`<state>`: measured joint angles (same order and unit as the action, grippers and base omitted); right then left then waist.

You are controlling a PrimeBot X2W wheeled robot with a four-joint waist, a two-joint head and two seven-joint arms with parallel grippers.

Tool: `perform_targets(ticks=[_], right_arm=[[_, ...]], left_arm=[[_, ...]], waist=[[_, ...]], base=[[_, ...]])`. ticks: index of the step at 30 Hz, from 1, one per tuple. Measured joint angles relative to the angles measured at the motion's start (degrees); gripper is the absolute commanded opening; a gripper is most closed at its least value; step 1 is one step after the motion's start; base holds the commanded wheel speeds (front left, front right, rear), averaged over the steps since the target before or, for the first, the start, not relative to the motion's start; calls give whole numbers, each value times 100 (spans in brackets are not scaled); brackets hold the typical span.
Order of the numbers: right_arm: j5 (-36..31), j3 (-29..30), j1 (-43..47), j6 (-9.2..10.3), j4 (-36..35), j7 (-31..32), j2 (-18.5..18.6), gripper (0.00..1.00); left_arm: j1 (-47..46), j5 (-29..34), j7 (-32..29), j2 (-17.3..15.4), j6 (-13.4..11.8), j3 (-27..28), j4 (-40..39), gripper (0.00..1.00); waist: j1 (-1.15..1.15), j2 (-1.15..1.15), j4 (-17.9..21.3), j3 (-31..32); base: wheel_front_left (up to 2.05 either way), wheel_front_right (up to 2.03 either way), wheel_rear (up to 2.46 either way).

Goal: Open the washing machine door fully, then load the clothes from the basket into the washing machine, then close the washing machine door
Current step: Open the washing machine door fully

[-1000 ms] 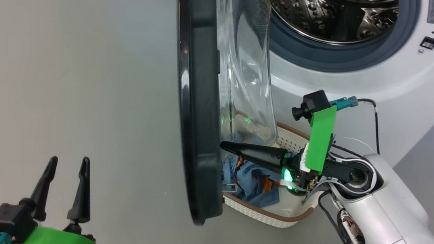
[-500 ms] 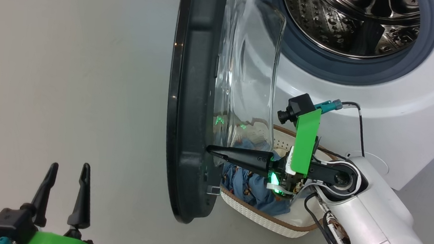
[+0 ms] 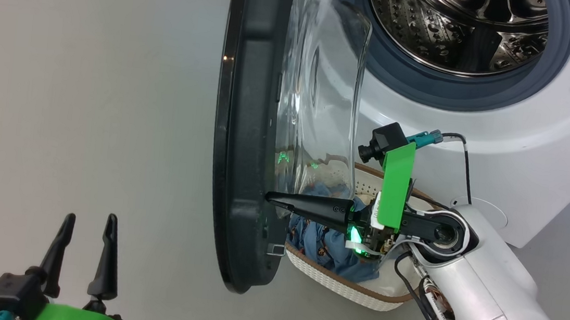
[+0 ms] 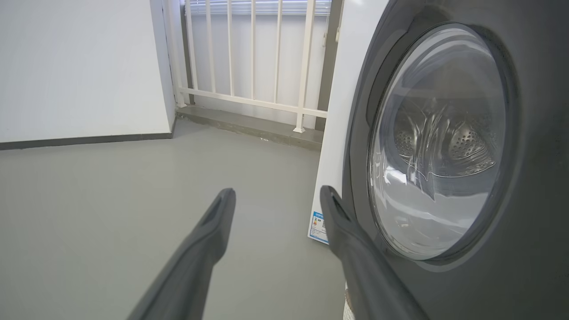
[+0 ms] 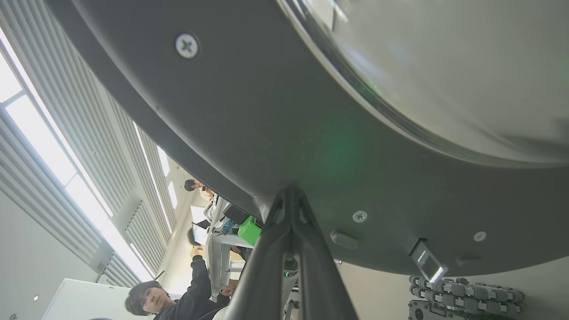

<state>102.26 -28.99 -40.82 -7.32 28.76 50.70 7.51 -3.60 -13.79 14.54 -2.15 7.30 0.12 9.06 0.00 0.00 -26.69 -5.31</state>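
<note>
Within the last second the large round glossy black washing machine door has swung slightly wider, pushed on its inner face by the right gripper, its dark fingers pressed together on nothing; the head camera has shifted too; the opening step looks unfinished to me. The small cream-white perforated basket of light-blue printed clothes sits at three o'clock from the door's lower edge, before the white front-loading washing machine; the door's glass bowl and the right arm overhang it, while the left gripper, fingers apart and empty, waits at seven o'clock, possibly in the door's sweep.
</note>
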Motion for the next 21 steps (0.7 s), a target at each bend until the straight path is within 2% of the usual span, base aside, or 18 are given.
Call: perform_targets(ticks=[18,20,21], right_arm=[[-187,337,242,0,-172,48,-58,0],[-188,393,257,0,-253,48,-53,24],[-200,407,274,0,-285,47,-48,33]], left_arm=[[113,-1,0,-65,0,38,1,100],[120,-1,0,-85,0,48,-1,100],[120,-1,0,-89,0,53,-1,100]], waist=[[0,0,182,98],[0,0,225,116],[0,0,250,126]], base=[[0,0,0],[0,0,0],[0,0,0]])
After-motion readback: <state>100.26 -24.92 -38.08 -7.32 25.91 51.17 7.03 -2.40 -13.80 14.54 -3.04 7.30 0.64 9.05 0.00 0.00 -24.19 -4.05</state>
